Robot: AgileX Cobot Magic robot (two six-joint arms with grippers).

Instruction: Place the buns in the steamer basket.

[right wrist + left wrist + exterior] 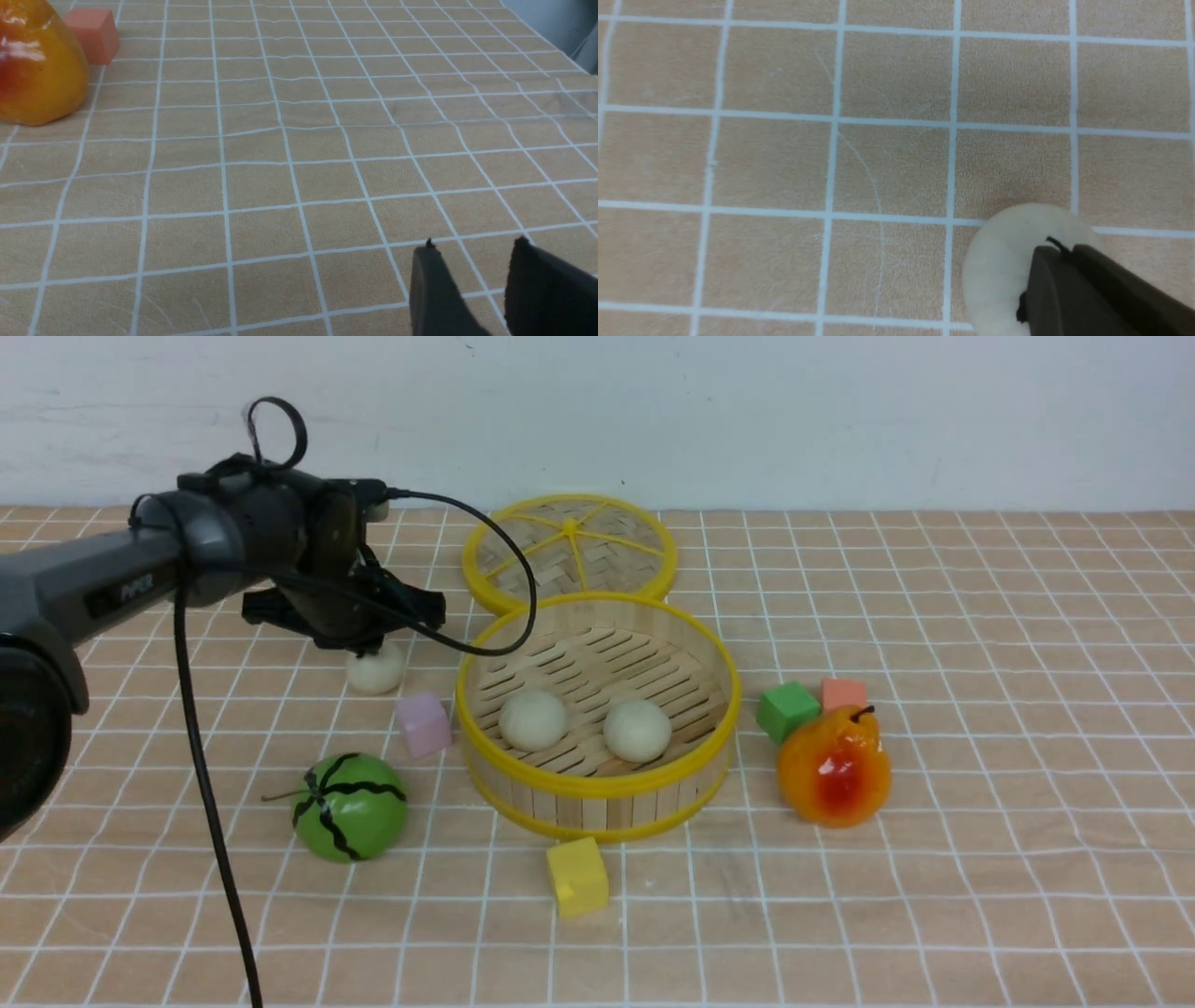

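Note:
The steamer basket (597, 786) stands mid-table. Two buns (533, 720) (637, 730) lie on its slatted floor. The third bun (376, 670) sits on the cloth left of the basket. My left gripper (372, 650) hangs right over it. In the left wrist view its two dark fingers lie together, shut, and the left gripper (1059, 251) is in front of the bun (999, 270), which shows around the tips; I cannot tell if they touch. My right gripper (474, 245) is open and empty over bare cloth, out of the front view.
The flat woven lid (569, 553) lies behind the basket. A green striped melon (350, 805) and a pink block (423, 723) are near the left bun. A yellow block (577, 875) is in front. Green block (787, 709), orange block (844, 693) and an orange fruit (834, 767) are to the right.

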